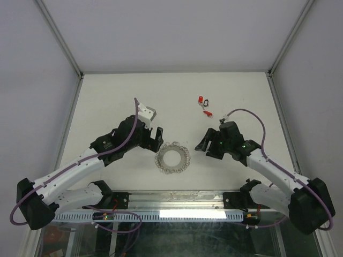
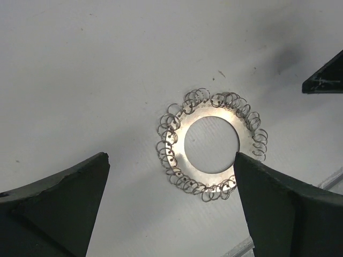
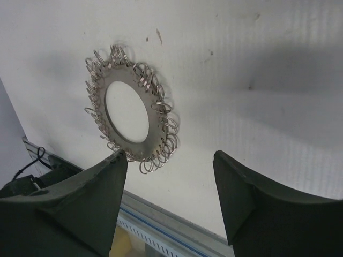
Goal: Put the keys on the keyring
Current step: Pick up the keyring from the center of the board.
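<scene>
Top view, 12 o'clock taken as the far edge of the white table.

Left: the left gripper hung above the table with its dark jaws spread as wide as they go and nothing between them. Its wrist view looked down at a slant on the ring, framed between the two fingers without touching either.

Centre: the flat grey metal keyring with small wire loops fringing its rim lay flat on the table near the front edge. The left gripper sat at its 11 o'clock, the right at its 2 o'clock. We saw no tag or key on any loop.

Right of centre: the tiny silver keys with red and black plastic tags lay in a loose cluster at 1 o'clock from the ring and well apart from it. Their exact count was too small to tell.

Right: the right gripper hovered at 6 o'clock from the keys, jaws wide apart and empty.

Progress, our judgement: nothing threaded. Every key was left to pick up, carry to the ring and work onto a loop.
</scene>
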Tool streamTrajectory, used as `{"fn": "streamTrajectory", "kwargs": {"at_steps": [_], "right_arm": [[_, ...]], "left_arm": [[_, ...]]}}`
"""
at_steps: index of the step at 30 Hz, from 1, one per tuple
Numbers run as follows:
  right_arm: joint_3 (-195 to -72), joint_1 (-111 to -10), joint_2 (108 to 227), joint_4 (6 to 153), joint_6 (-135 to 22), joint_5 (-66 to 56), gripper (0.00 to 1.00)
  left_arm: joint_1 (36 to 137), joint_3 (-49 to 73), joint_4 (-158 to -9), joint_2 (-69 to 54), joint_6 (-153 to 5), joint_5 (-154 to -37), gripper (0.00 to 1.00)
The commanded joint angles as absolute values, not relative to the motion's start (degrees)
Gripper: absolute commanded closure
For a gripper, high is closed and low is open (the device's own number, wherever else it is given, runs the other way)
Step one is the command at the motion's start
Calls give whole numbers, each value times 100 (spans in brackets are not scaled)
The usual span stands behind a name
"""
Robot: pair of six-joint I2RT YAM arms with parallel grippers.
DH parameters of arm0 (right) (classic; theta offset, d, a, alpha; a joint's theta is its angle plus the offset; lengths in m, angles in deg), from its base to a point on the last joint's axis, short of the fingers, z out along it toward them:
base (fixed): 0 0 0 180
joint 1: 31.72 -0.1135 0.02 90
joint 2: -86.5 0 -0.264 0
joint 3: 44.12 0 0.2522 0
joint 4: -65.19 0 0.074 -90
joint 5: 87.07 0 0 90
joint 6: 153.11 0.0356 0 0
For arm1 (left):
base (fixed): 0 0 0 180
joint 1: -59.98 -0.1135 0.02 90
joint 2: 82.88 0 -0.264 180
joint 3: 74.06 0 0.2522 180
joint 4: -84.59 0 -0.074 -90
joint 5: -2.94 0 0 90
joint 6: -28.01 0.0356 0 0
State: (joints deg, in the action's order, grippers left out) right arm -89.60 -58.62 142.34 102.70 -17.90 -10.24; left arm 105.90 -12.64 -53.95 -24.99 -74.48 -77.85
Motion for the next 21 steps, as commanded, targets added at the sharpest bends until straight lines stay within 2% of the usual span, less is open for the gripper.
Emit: {"fn": "streamTrajectory", "kwargs": {"at_steps": [1, 6, 15, 19, 21], "right_arm": [[-9248, -6671, 14982, 9330, -1083, -314, 34], [-10047, -7146, 16088, 9030, -1266, -74, 48], [-11245, -7224, 17494, 9136, -2918, -375, 59], [-11548, -7225, 17952, 9274, -3169, -543, 69], [-11617, -7224, 18075, 9323, -3204, -466, 70]], "left_arm": [[10581, -1429, -5319, -2788, -7097, -7390, 1], [10579, -1419, -5194, -2725, -7100, -7023, 2], [10583, -1394, -5133, -2521, -7093, -6963, 4], [10585, -1398, -5133, -2531, -7087, -6927, 5], [10580, -1398, -5133, -2527, -7086, -6931, 5]]}}
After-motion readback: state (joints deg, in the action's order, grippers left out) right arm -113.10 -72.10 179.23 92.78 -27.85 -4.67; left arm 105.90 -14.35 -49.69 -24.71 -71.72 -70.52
